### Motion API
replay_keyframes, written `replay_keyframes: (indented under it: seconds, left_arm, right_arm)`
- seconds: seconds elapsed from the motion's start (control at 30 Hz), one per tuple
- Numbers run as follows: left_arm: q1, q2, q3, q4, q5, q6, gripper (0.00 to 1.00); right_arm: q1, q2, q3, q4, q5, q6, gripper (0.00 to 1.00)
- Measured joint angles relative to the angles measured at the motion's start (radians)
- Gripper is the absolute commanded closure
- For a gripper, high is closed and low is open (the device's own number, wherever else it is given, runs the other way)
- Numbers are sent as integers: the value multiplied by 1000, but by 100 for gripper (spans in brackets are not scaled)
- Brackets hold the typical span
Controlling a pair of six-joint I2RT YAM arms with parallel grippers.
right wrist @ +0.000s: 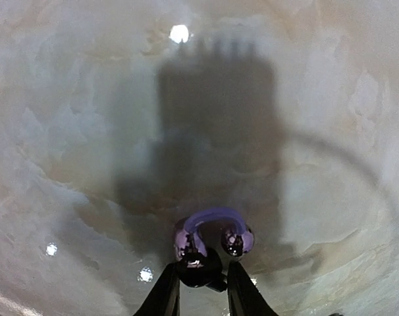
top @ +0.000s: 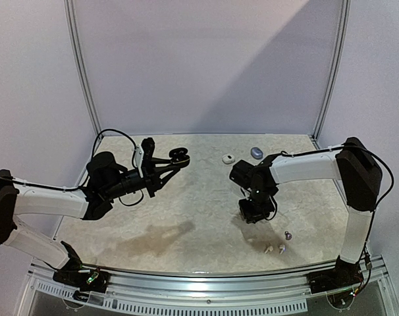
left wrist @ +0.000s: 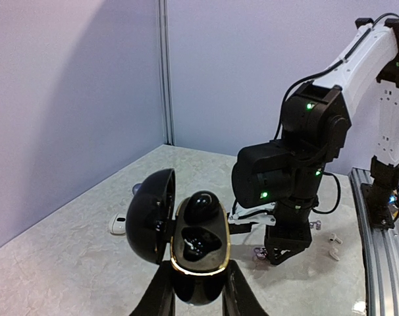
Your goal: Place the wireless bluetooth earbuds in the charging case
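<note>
Left hand (left wrist: 198, 276) clamped, holding open charging case (left wrist: 201, 230)

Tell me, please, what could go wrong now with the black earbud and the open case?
The right gripper is closing on the small black earbud only at its fingertips; it may slip when lifted.
Two pale earbuds lie beside it and could be knocked away.
The left gripper holds the open glossy black charging case in the air; its free slot is small, so a misalignment may drop the earbud.

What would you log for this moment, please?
left hand: holds open black case aloft | right hand: straddles dark earbud on table
</note>
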Motion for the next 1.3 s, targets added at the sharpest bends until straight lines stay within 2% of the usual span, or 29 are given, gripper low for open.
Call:
replay_keyframes:
  seconds: [0.4, 0.73, 0.9, 1.03, 1.17, 1.3]
  left_arm:
    - [0, 0, 0, 0, 0, 0, 100]
    - [0, 0, -1, 0, 0, 0, 100]
    - [0, 0, -1, 0, 0, 1, 100]
    - [0, 0, -1, 0, 0, 0, 100]
    - [0, 0, -1, 0, 0, 0, 100]
    - [0, 0, -1, 0, 0, 1, 100]
  right_arm:
    - [40, -18, -27, 10, -9, 21, 99]
    - [68, -27, -37, 31, -58, 19, 100]
    - [126, -75, -110, 108, -123, 21, 100]
    - [166, -93, -143, 146, -211, 28, 93]
    - [177, -93, -145, 143, -263, 27, 69]
    - [177, -92, -123, 84, -274, 21, 60]
